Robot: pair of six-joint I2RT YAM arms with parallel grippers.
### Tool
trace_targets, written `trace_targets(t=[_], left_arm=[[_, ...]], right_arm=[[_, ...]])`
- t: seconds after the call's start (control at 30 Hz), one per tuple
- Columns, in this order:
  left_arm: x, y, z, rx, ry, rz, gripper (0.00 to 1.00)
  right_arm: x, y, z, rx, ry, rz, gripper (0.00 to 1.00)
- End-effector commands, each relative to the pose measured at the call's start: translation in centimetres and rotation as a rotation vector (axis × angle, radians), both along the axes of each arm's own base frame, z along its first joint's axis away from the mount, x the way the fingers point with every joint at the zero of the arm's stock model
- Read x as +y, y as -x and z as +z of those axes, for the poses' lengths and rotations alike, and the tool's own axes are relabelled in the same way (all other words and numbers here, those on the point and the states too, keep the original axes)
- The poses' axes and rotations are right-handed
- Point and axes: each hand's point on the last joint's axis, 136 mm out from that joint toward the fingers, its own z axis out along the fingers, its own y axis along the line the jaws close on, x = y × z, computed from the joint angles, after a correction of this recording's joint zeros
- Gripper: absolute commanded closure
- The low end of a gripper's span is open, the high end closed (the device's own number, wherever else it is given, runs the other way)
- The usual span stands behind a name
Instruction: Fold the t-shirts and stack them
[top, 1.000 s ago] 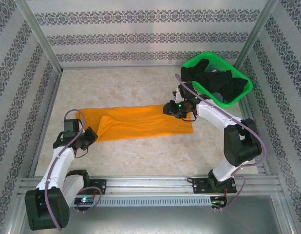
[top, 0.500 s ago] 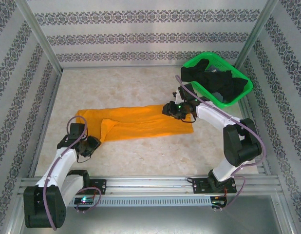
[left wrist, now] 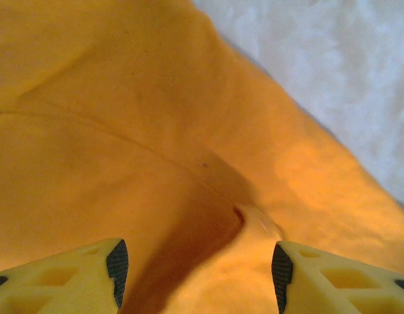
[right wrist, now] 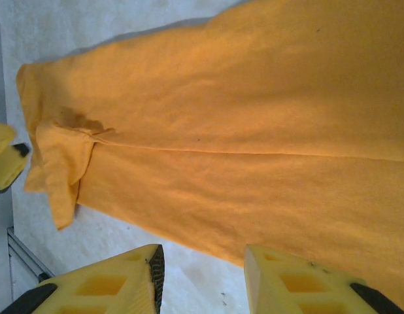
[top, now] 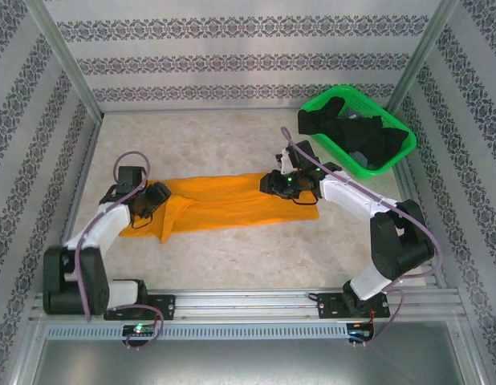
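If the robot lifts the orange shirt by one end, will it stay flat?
Probably not. The orange shirt already wrinkles and folds over on the table, so it would likely droop. It looks thin, so probably light. Lying flat, it shouldn't roll.

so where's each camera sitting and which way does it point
top external: above and behind the arm bases, looking down on the table; both arms show, left gripper and right gripper over the orange shirt.
left wrist: on the left arm, looking close down at a crease in the shirt; its open yellow fingers at the bottom.
right wrist: on the right arm, looking along the shirt; its open yellow fingers at the bottom.
shared: all three see the shirt.
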Motion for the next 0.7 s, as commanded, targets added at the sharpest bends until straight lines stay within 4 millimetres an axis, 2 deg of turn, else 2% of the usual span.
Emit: trace_targets(t=[0.0, 0.13, 0.27, 0.4, 0.5, 0.67], left_arm=[[0.1, -3.9, 0.8, -0.116, -0.041, -0.119, 0.38], [-1.3, -4.8, 0.3, -0.136, 0.014, -0.202, 0.47], [-2.6, -3.7, 0.0, -0.151, 0.066, -0.246, 0.57], [-4.3, -2.1, -0.7, -0.109, 0.102, -0.304, 0.71], [-4.4, -0.9, -0.9, -0.076, 0.091, -0.309, 0.77], [-4.8, -0.1, 0.5, -0.108, 0.093, -0.299, 0.93]], right_arm=[[0.4, 0.2, 0.9, -0.013, -0.012, 0.023, 0.61], [0.5, 0.4, 0.8, -0.007, -0.015, 0.029, 0.61], [0.4, 0.6, 0.5, 0.0, -0.019, 0.024, 0.61], [0.5, 0.7, 0.2, 0.009, -0.023, 0.022, 0.61], [0.5, 0.6, 0.2, 0.007, -0.024, 0.021, 0.61], [0.6, 0.5, 0.0, 0.009, -0.025, 0.019, 0.61]])
